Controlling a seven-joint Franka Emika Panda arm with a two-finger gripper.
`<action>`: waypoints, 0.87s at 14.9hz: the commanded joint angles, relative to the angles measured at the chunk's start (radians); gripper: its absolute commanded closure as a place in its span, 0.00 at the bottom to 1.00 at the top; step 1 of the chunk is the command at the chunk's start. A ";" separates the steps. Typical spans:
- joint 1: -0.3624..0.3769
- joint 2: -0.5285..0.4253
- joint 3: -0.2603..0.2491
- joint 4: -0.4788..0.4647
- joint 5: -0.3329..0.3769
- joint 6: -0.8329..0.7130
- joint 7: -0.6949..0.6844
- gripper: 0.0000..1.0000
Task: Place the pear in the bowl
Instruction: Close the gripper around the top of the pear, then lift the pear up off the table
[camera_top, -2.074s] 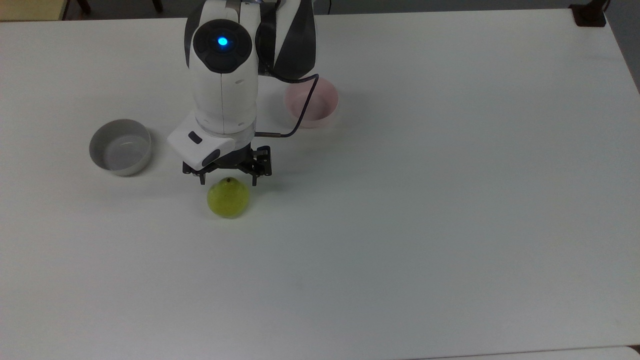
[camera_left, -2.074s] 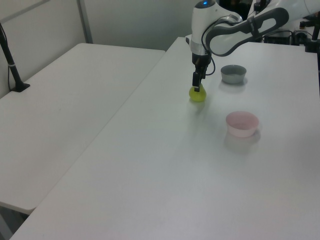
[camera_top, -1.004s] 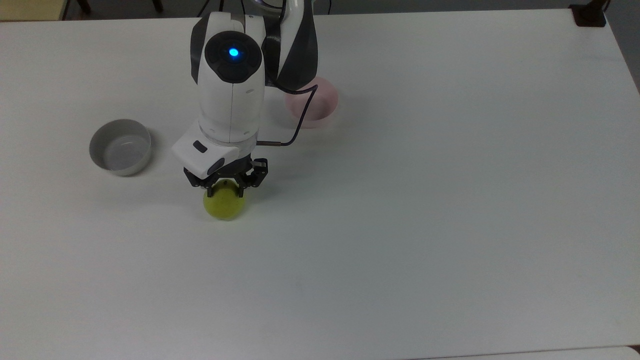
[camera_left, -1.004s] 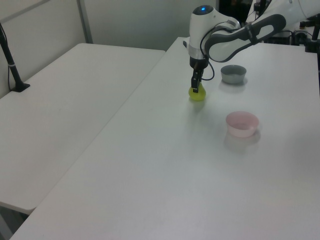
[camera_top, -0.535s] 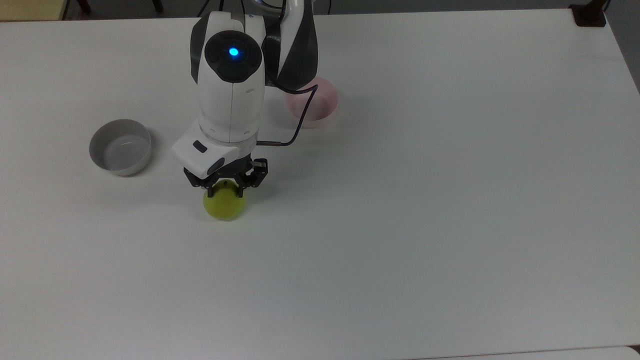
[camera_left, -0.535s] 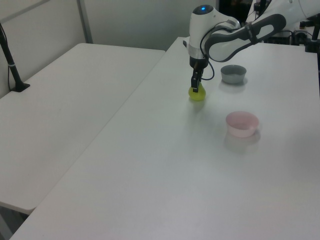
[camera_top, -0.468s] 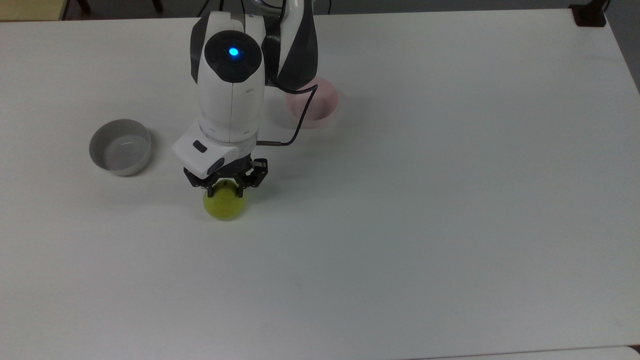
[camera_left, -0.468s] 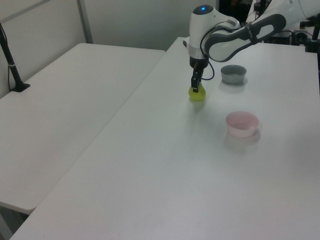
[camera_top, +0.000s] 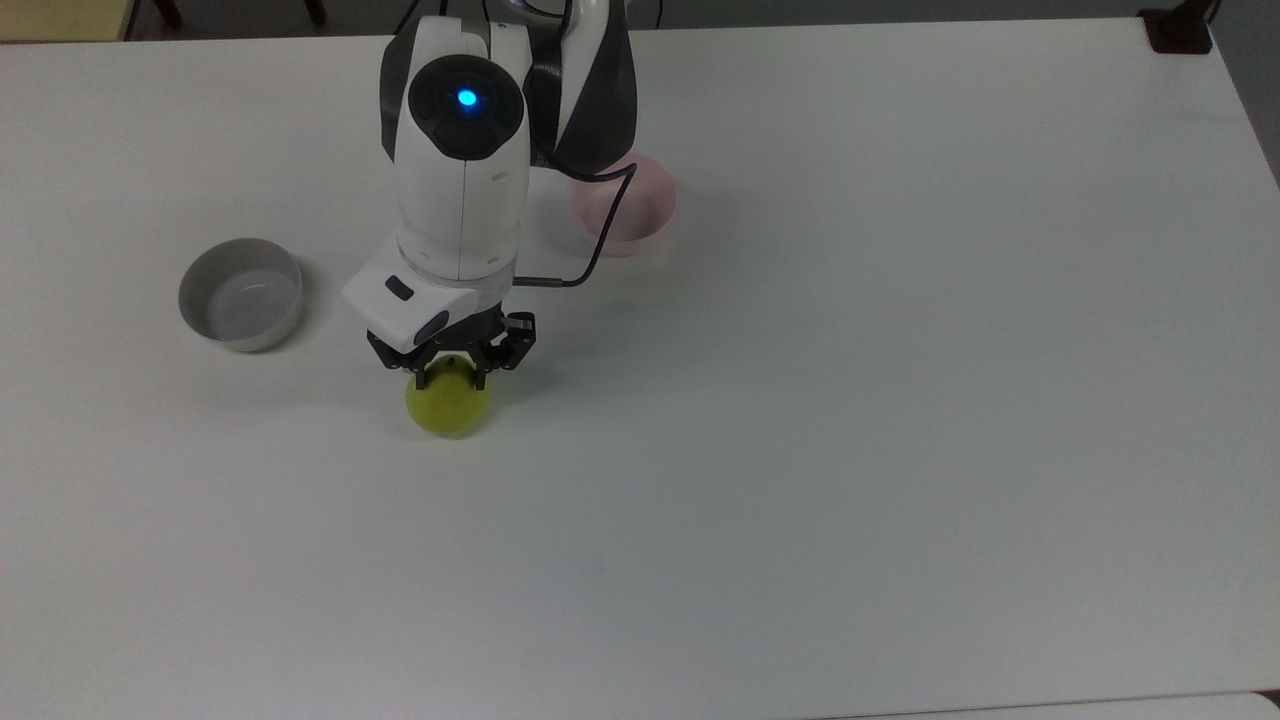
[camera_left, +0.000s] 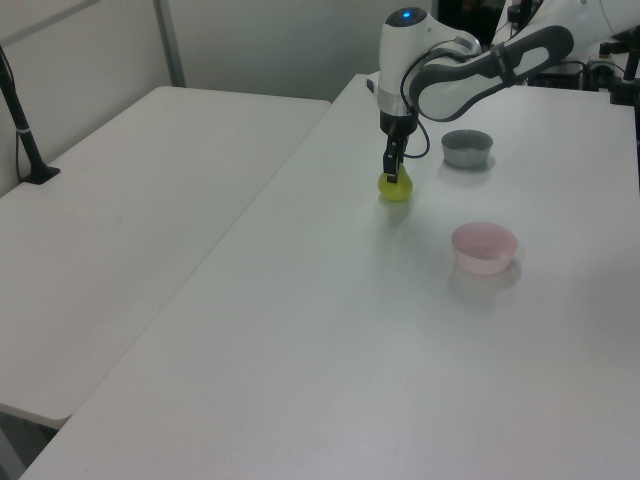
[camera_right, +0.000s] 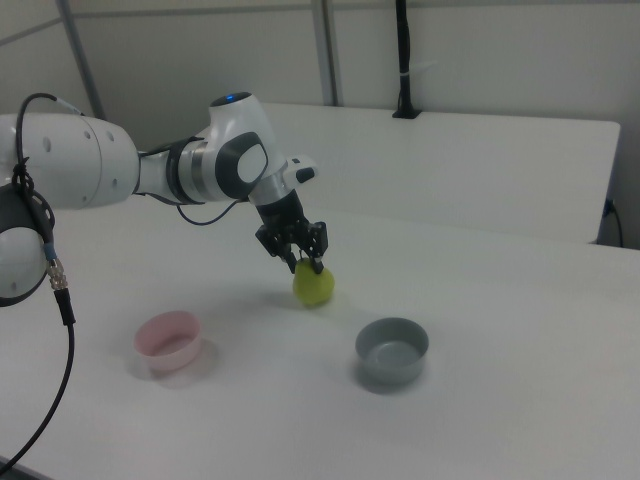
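While I'm watching remotely, gripper (camera_top: 450, 378) is pinching the pear (camera_top: 447, 406) up top, covering its stem end, arm is cutting off part of the pink bowl (camera_top: 640, 212).

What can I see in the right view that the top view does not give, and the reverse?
Right view alone: the pear's height and its side, with the pincer closed on its narrow top, plus a second table behind. Top view alone: the pink bowl's rim partly under the arm. Both: the pear on the table, the pink bowl and the grey bowl standing apart from it.
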 joint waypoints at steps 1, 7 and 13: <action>0.008 -0.051 0.003 -0.023 -0.003 -0.046 -0.007 0.80; 0.010 -0.114 0.004 -0.067 -0.001 -0.067 -0.013 0.80; 0.018 -0.233 0.067 -0.154 -0.001 -0.172 -0.013 0.80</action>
